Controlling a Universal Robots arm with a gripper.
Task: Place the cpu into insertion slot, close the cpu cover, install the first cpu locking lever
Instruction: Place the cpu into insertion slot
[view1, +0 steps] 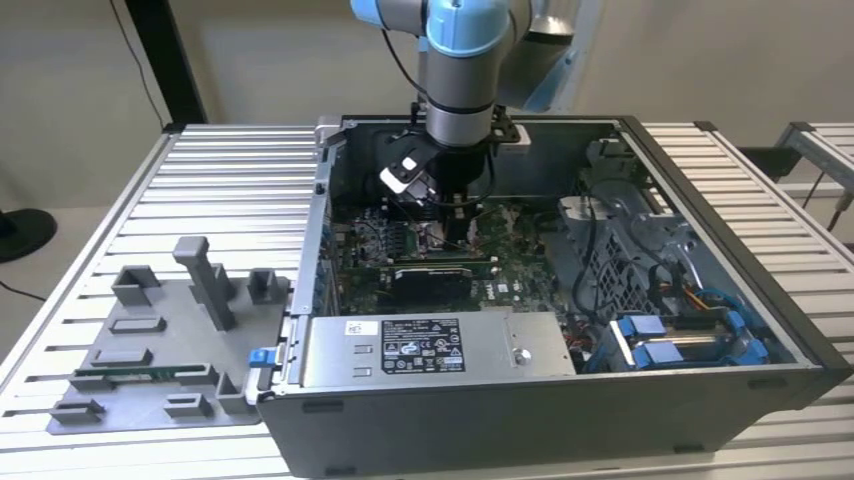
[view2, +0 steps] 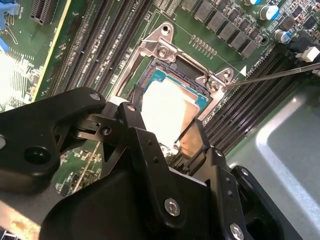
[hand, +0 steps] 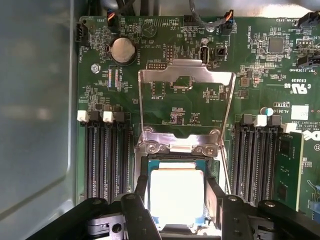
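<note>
The cpu (hand: 176, 195), a flat square chip with a bright silvery lid, lies in the insertion slot (hand: 177, 148), whose metal rim is ringed by green board. My gripper (hand: 176, 180) straddles the chip, one black finger against each of two opposite edges, shut on it. The second wrist view shows the same grip on the cpu (view2: 165, 112) by the gripper (view2: 167, 107). The cpu cover (hand: 186, 75), a thin silvery frame, stands flipped open beyond the slot. A thin locking lever (view2: 280, 74) sticks out, unlatched, beside the slot. In the exterior view the gripper (view1: 458, 235) reaches down into the computer case.
Black memory slots (hand: 107, 160) run along both sides of the socket. The open case (view1: 320, 200) has metal walls all round, a power supply (view1: 420, 345) at the front, and blue-tabbed drive bays (view1: 667, 340) on the exterior view's right. A grey fixture tray (view1: 160, 340) lies on the exterior view's left.
</note>
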